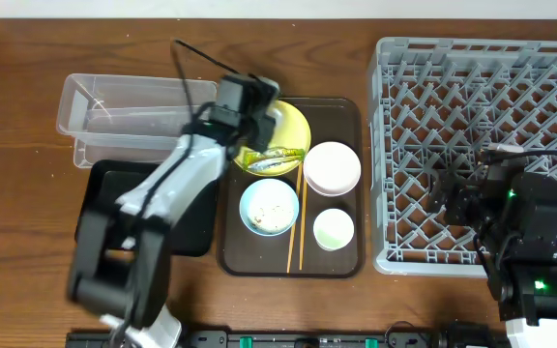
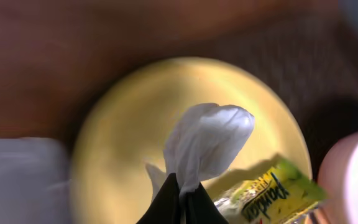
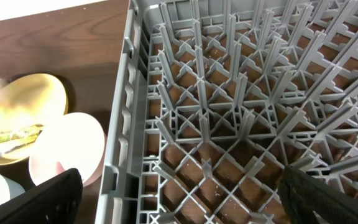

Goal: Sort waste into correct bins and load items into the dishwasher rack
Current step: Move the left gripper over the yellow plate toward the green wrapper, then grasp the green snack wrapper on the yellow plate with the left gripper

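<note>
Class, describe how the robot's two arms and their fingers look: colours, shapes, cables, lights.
The left arm has pale grey-white links between black joints, and a thin black cable loops from its wrist. The right arm is mostly black and blocky, with small green lights. Both pairs of fingers are black: the left fingers narrow, the right fingers broad.
</note>
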`<state>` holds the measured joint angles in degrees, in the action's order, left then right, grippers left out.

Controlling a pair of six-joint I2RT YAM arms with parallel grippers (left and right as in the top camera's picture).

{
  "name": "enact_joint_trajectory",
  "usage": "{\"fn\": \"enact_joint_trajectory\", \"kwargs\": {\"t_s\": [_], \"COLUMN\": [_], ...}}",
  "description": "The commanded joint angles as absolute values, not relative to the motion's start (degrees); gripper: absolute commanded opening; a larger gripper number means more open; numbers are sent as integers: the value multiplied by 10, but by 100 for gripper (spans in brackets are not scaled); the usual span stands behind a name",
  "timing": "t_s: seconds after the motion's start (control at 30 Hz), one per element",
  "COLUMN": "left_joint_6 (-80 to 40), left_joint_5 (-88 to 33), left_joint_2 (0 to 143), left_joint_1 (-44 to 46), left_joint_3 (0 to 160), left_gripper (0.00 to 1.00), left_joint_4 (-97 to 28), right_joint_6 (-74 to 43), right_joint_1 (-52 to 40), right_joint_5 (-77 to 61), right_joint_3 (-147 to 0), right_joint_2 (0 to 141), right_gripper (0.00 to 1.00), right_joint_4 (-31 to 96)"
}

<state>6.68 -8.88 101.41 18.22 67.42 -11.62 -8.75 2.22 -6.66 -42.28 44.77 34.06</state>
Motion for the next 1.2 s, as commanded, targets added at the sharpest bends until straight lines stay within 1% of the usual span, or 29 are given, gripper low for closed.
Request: {"fn": "enact_joint_trajectory", "kwargs": {"t_s": [0.0,0.17,0.2,0.23,0.27,0.3,0.33,0.37,0.4,0.5,0.6,0.67,0.73,0.83,0.93,1.17], "left_joint_6": [38,38,38,38,38,38,38,38,38,38,76,113,160,213,223,254], "left_joint_5": [-27,-18,-18,-19,-19,-19,-19,-21,-25,-77,-173,-206,-199,-167,-125,-124], "left_joint_2": [926,894,895,897,900,902,902,902,901,889,880,882,889,907,932,1005], "left_joint_1": [140,76,65,53,43,37,32,28,29,37,61,85,114,152,181,220], "left_joint_3": [682,682,682,682,681,681,681,681,682,682,682,681,681,678,677,677], "left_gripper": [6,7,11,17,34,38,38,42,49,59,63,67,71,72,73,73], "left_joint_4": [-128,-156,-164,-174,-182,-187,-191,-192,-192,-197,-211,-234,-259,-280,-279,-278], "right_joint_6": [-94,-94,-94,-94,-94,-94,-94,-94,-94,-94,-94,-94,-94,-94,-94,-94], "right_joint_1": [13,13,13,13,13,13,13,13,13,13,13,13,13,13,13,13], "right_joint_5": [-71,-71,-71,-71,-71,-71,-71,-71,-71,-71,-71,-72,-72,-72,-72,-72], "right_joint_3": [-435,-435,-435,-435,-435,-435,-435,-435,-435,-435,-435,-435,-435,-435,-435,-435], "right_joint_2": [446,446,446,446,446,446,446,446,446,446,446,446,446,446,446,446], "right_gripper": [99,99,99,99,99,99,99,99,99,99,99,99,99,99,99,99], "right_joint_4": [340,340,340,340,340,340,340,340,340,340,341,341,341,341,341,341]}}
